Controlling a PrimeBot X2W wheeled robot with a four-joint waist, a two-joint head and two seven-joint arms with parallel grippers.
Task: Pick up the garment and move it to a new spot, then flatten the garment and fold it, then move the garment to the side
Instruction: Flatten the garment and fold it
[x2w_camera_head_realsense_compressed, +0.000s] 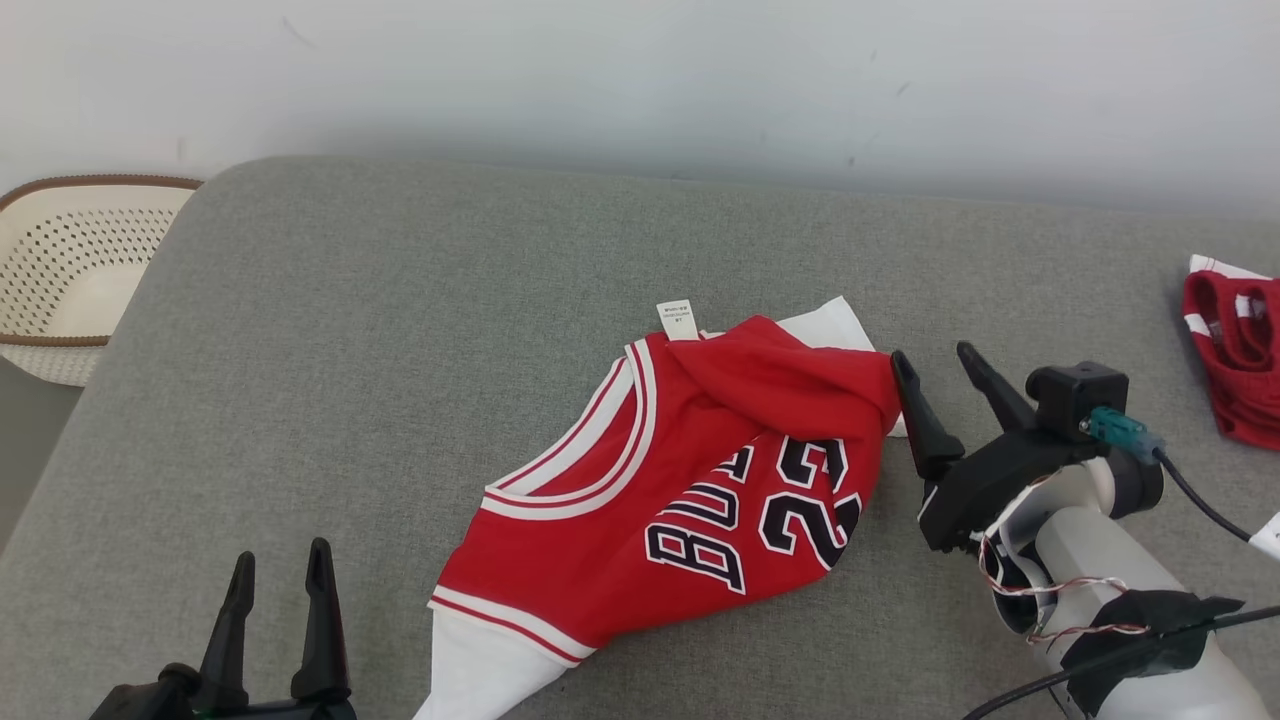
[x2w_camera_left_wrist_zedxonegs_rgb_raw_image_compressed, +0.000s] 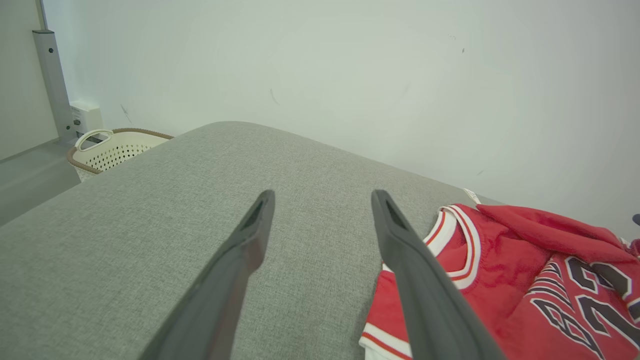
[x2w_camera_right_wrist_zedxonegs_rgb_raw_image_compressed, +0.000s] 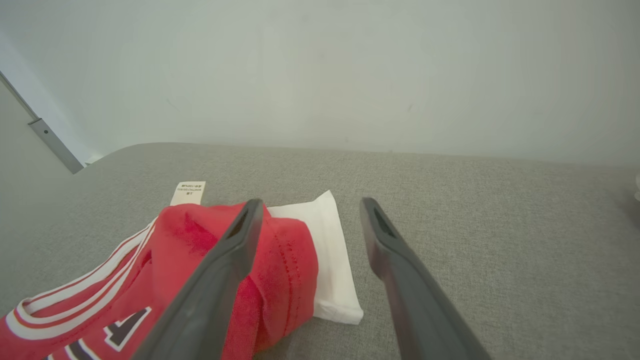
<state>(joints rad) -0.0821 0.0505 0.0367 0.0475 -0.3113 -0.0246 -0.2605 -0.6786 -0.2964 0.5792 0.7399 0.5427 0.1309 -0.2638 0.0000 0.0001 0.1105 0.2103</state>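
Bright, even, diffuse light. A faint soft shadow edges the jersey (x2w_camera_head_realsense_compressed: 690, 480); behind it the wall (x2w_camera_head_realsense_compressed: 640, 80) looks hazy, and the wrist views curve at their edges.

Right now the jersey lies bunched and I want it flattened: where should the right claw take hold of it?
Probably the raised red fold at the right edge of the jersey, coming in low from the right: it humps up just beside the open right claw.

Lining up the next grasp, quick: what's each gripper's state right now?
Left gripper: open, empty.
Right gripper: open, holding nothing, right beside the red jersey's edge.
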